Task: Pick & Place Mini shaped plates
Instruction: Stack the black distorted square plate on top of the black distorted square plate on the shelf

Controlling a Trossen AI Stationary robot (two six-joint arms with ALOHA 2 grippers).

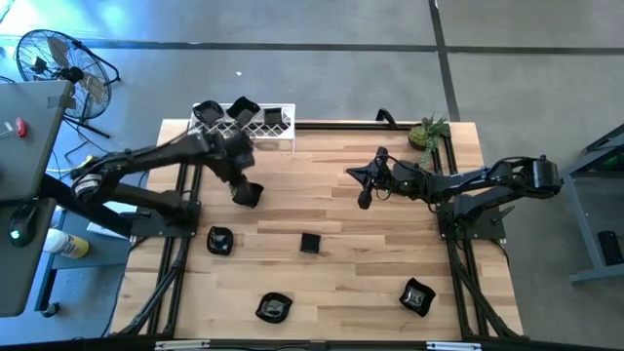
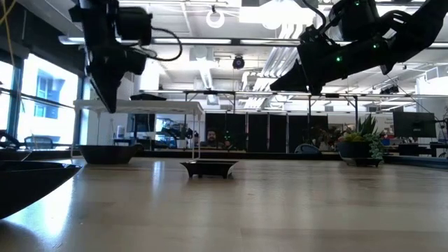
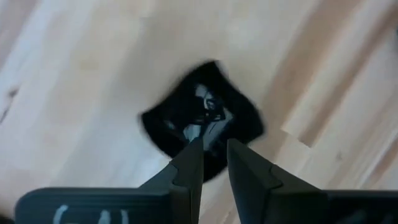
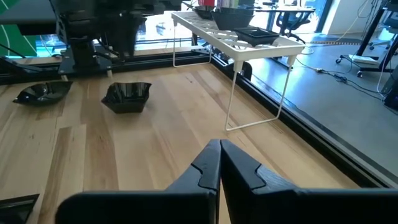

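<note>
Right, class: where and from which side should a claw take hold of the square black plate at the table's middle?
I'd pinch one straight rim of the square plate, coming straight down from above, one finger inside, one outside. It sits flat and low on the table, so a sideways approach finds little wall.

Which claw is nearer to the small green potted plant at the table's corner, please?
Right. The right claw is toward the table's middle from the potted plant; the left claw is farther across, below the white wire rack.
</note>
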